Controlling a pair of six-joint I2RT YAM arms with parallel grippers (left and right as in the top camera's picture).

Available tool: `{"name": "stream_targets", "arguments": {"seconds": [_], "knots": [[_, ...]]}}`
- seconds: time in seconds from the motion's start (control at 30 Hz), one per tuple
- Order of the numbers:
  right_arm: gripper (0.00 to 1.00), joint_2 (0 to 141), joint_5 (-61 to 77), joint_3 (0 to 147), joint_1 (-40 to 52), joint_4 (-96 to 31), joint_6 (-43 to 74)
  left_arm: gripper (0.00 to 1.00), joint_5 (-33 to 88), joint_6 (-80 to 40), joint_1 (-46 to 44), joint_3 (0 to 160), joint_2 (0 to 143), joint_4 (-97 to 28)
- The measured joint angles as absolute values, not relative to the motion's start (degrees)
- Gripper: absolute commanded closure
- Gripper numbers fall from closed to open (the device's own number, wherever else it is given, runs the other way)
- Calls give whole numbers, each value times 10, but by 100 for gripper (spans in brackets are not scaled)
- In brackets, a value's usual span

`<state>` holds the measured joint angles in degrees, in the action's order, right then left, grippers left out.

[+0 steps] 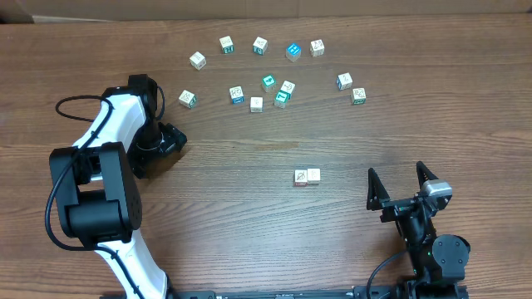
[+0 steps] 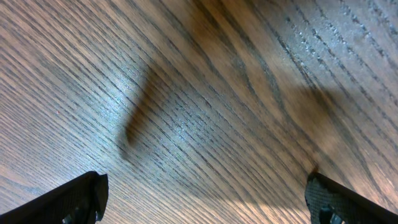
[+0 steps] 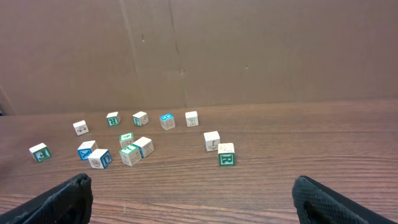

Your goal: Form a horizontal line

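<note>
Tan-and-white little cubes, two of them, make up the horizontal line (image 1: 307,176): side by side and touching, sitting on the wooden table (image 1: 249,241) a bit right of centre, with nothing gripping them. Closest to it is the right gripper (image 1: 396,174), just off to the line's right near the front edge. That arm is tucked low with its black fingers pointing toward the far side of the table. From the right wrist view its jaws are spread wide with nothing between them (image 3: 191,186), and it's staring out at the loose cubes (image 3: 134,143) scattered by the back wall. In the overhead those loose cubes (image 1: 266,71) sit in a rough double arc at the far side, well apart from the line, a few showing teal or green faces. The left arm, white and black, rises from the front left corner and folds back over itself, so the left gripper (image 1: 170,139) points down at bare wood, well to the left of the line. Its wrist view shows only close-up wood grain with the jaws (image 2: 205,199) spread fully and holding nothing.
</note>
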<state>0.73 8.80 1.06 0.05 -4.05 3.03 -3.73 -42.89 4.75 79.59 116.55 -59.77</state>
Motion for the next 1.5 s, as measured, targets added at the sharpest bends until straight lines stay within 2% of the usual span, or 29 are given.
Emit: {"name": "stream_targets", "arguments": {"seconds": [1.0, 1.5], "knots": [[0, 7, 138, 11, 1, -43, 163, 0, -37, -429, 48, 796, 1166, -598], [0, 7, 152, 78, 1, -135, 173, 0, -37, -429, 48, 796, 1166, -598]]}}
